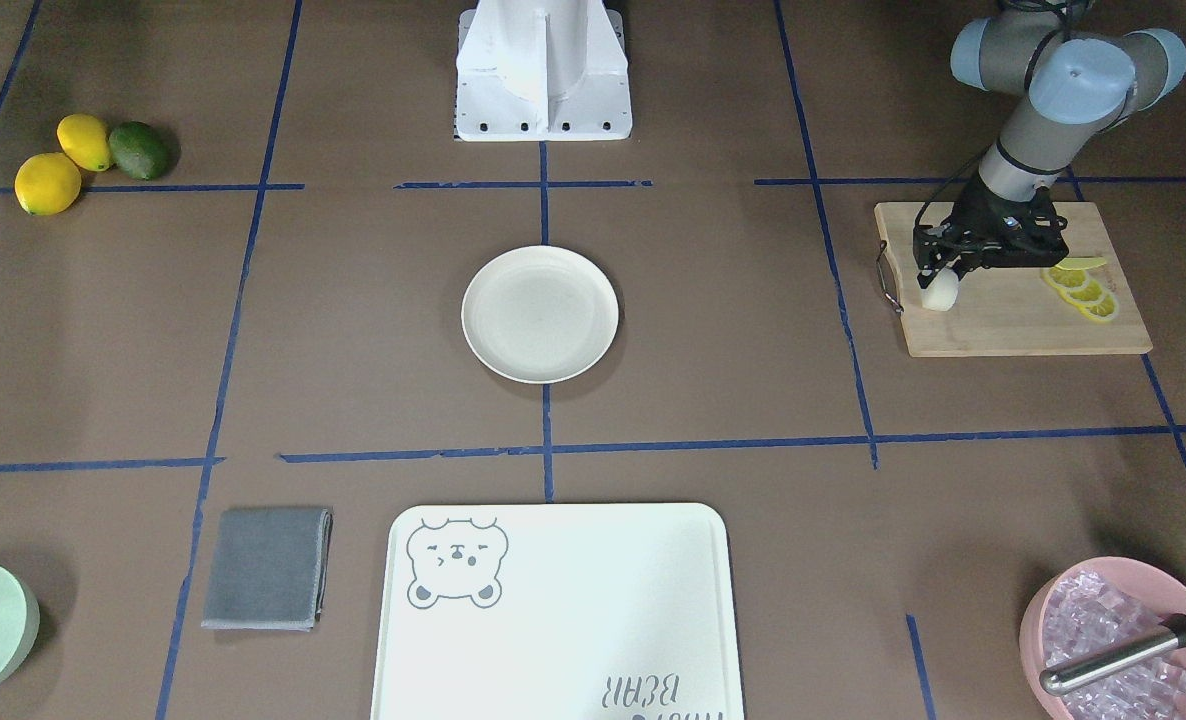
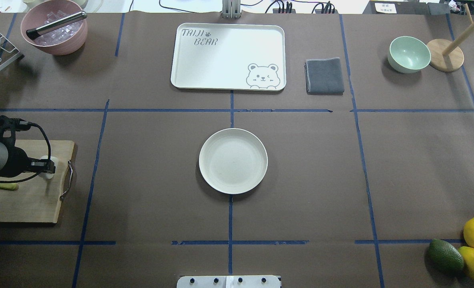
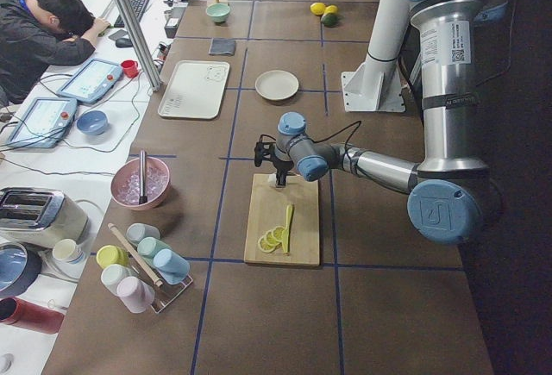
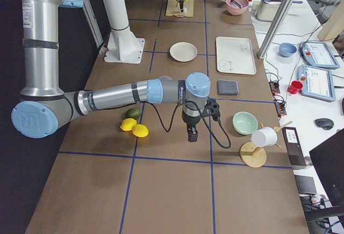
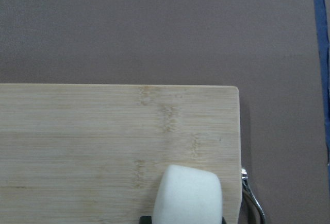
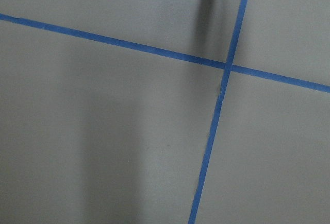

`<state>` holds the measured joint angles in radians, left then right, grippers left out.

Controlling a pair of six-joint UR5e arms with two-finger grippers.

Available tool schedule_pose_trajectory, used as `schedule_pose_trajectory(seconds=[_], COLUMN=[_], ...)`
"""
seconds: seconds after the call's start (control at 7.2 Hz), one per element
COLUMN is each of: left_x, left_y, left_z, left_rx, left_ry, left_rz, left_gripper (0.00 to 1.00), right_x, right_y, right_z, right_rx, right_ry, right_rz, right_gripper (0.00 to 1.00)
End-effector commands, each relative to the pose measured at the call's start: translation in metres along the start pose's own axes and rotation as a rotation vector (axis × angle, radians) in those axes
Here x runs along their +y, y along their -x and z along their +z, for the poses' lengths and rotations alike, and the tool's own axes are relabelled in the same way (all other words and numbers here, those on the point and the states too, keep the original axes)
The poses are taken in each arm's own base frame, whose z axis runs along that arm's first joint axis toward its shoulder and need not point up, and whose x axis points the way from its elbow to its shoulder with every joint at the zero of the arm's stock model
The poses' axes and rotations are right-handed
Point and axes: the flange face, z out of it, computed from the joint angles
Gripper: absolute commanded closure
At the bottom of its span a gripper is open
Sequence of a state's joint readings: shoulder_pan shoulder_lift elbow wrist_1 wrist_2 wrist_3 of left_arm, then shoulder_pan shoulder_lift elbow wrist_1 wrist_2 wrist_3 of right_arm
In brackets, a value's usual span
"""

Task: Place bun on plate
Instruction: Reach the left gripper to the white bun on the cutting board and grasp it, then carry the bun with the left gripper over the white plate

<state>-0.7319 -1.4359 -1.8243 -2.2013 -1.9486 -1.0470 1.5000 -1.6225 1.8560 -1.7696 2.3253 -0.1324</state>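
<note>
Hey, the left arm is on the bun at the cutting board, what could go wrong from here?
The left gripper seems to pinch only one end of the smooth, rounded bun, so it may slip out on the carry to the plate, which lies well away at the table's middle. The bun also sits at the corner of the cutting board, beside its metal handle; a finger could snag it.

Bright, even light from above. A soft shadow hugs the plate (image 2: 233,161); the tray (image 1: 573,600) washes out, almost glaring. Left wrist view: grain of the board (image 5: 103,141) crisp, the bun (image 5: 186,195) close and a touch soft. Right wrist view: broad, blurry shadow bands. Side views go dark at the robot's edge.
</note>
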Motion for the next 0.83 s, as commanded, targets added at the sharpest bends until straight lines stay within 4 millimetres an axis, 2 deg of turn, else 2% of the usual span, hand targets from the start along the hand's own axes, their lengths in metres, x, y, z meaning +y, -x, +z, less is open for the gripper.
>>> schedule_pose_trajectory(seconds=[0.0,0.14,0.28,0.42,0.56,0.69], left_x=[-0.003,-0.004,-0.004,-0.013,-0.034,-0.041], left_y=[-0.008,-0.021,-0.043,-0.083,-0.134,-0.193], left_z=[-0.015,-0.03,-0.053,-0.079,-0.095,-0.106], left_rx=[0.024,0.017,-0.01,-0.024,-0.032,-0.027], left_ry=[-0.014,-0.01,0.01,0.019,0.024,0.043], left_rz=[0.008,0.006,-0.003,-0.009,-0.03,-0.07], left_gripper=[0.67,0.68,0.68,0.68,0.68,0.68], right_x=[0.0,-0.001,0.0,-0.001,-0.002,-0.002], right_y=[0.0,0.0,-0.001,0.0,0.0,-0.001], right_z=[0.0,0.0,0.0,-0.002,-0.003,-0.003], right_rx=[0.0,0.0,0.0,0.002,0.002,0.004], right_ry=[-0.001,-0.002,0.001,-0.006,-0.008,-0.008], right_rz=[0.003,0.002,0.04,0.133,0.143,0.139], right_gripper=[0.0,0.0,0.0,0.0,0.0,0.0])
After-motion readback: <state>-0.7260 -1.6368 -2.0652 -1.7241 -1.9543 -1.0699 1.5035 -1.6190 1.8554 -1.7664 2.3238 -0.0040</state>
